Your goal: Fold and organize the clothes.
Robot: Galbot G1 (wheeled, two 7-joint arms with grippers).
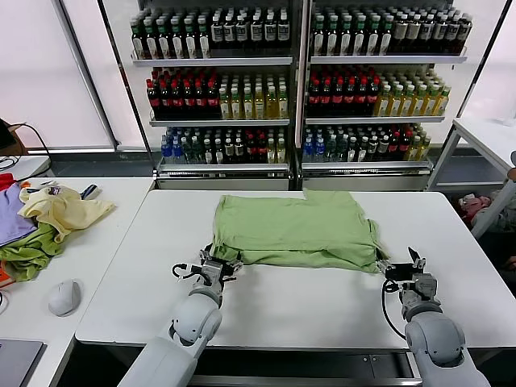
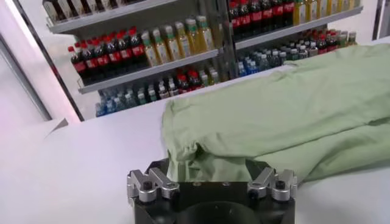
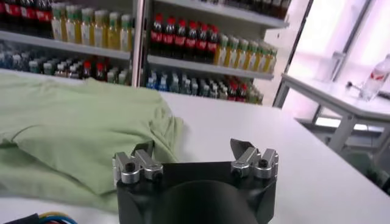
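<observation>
— Where is the shirt [image 1: 295, 230] lying?

— On the white table [image 1: 306, 306], toward twelve o'clock from the robot's body. It is sage green, folded into a rough rectangle with its near edge doubled over, and it lies flat apart from a few soft wrinkles.

— And the left gripper [image 1: 216, 264]?

— At about eleven o'clock, low over the table at the shirt's near left corner. Its fingers stand spread, released — in the left wrist view the cloth [image 2: 286, 122] bunches just beyond the gripper [image 2: 211, 179], with the corner fold dipping between the finger bases, yet nothing is pinched.

— The right gripper [image 1: 408, 270]?

— At roughly one o'clock, just outside the shirt's near right corner. Its fingers are wide apart too, holding nothing; the right wrist view shows the gripper [image 3: 194, 159] with the cloth's edge [image 3: 79, 131] beside one finger and bare table beside the other.

— Anything else around?

— At nine o'clock, on a neighbouring table, a pale yellow garment [image 1: 63, 210] lies on a darker green cloth [image 1: 28, 254], with a grey mouse [image 1: 64, 297] nearer. At twelve o'clock, behind everything — shelves of bottled drinks [image 1: 298, 81].
</observation>
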